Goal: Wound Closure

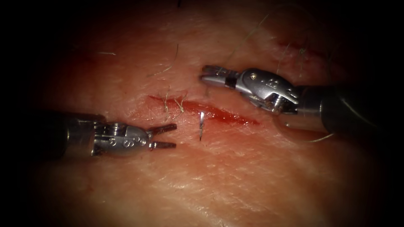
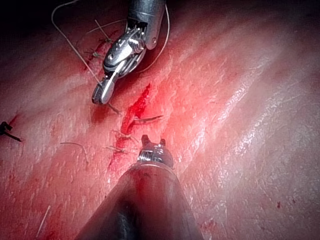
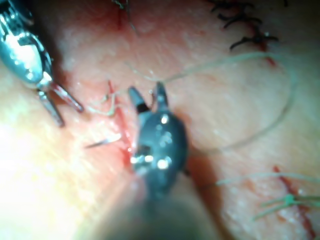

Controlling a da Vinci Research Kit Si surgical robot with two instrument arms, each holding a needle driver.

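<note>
On the left of the endoscope view, the left arm's claw (image 1: 169,136) lies low over the tissue (image 1: 235,180) with its jaws parted and nothing between them, just left of the needle's exposed tip. The needle (image 1: 201,125) stands in the tissue at the near lip of the cut (image 1: 219,112), a short bright stretch of steel rising out of the surface while the middle of its curve is buried and its rear end sticks out on the far side of the cut; neither tool holds it. It looks thin, stiff and slick, light enough to swing in a loose grip, so a sound hold would likely be across the exposed shaft a little behind the point, sparing the tip itself. The tissue around it appears soft, moist and yielding, wet with red fluid (image 1: 235,117) along the cut, and would probably tear if the needle were dragged against its curve. Farther right, the right arm's claw (image 1: 205,75) hovers above the far side of the cut; the right wrist view shows its jaws (image 3: 147,97) spread and empty. The pale thread (image 3: 260,125) loops slack over the tissue beside it, fine, limp and prone to snagging.
</note>
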